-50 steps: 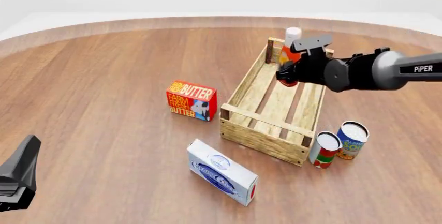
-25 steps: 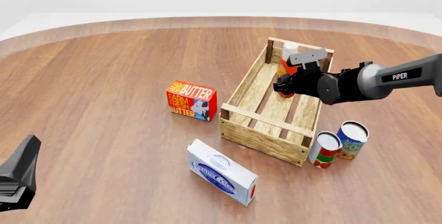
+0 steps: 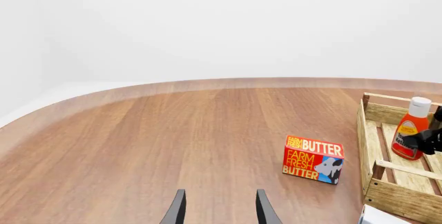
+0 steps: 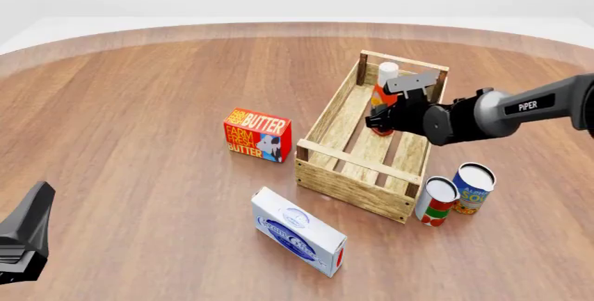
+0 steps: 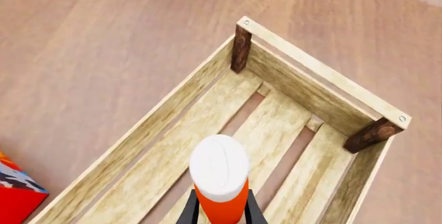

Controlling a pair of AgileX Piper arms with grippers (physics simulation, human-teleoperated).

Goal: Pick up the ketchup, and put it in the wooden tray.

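Ketchup point(image 4: 384, 85): standing upright inside the tray point(image 4: 346, 144), toward its far end, right of centre in the front view; white cap up, red body partly hidden by the right arm.

Right pincer point(image 4: 380, 117): gripping the ketchup, its 2 fingers point(image 5: 188, 214) pressing either side of the bottle just under the cap in the right wrist view.

Left pincer point(image 3: 219, 211): hanging over bare worktop point(image 4: 139, 85) at the lower edge of the left wrist view, fingers standing apart, holding nothing.

Butter box point(image 4: 257, 135): sitting left of the tray, near it.

White box point(image 4: 299, 230): lying at lower centre, in front of the tray.

2 cans point(image 4: 455, 191): standing side by side at the tray's near right corner.
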